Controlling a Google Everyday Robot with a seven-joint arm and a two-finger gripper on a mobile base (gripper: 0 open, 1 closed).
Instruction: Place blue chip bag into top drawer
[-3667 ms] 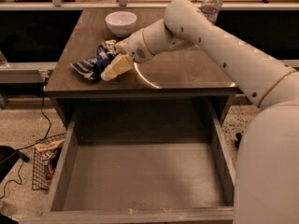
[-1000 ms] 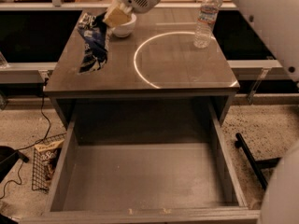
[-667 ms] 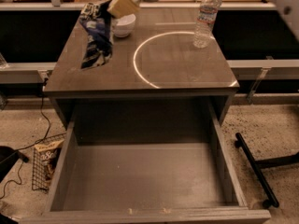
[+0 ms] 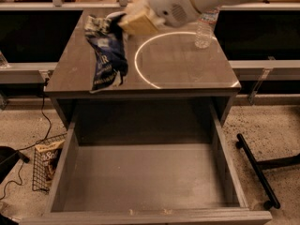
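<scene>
The blue chip bag [image 4: 107,53], dark blue and white foil, hangs lengthwise from my gripper [image 4: 125,22] in the air over the left half of the cabinet top [image 4: 187,69]. The gripper's tan fingers [image 4: 138,22] are shut on the bag's upper end, and the white arm reaches in from the upper right. The top drawer [image 4: 145,177] is pulled fully open below, a wide grey-brown box with a bare flat bottom. The bag's lower end hangs near the front edge of the cabinet top, just behind the drawer's opening.
A clear plastic water bottle [image 4: 205,28] stands at the back right of the cabinet top. A bright ring of light [image 4: 140,74] lies on the top. A wire basket with a brown snack bag [image 4: 47,162] sits on the floor at left. A black base leg [image 4: 255,165] lies at right.
The gripper has lifted the bag off the cabinet top near the white bowl and carried it forward, toward the front edge. The bag now hangs higher and nearer the drawer.
</scene>
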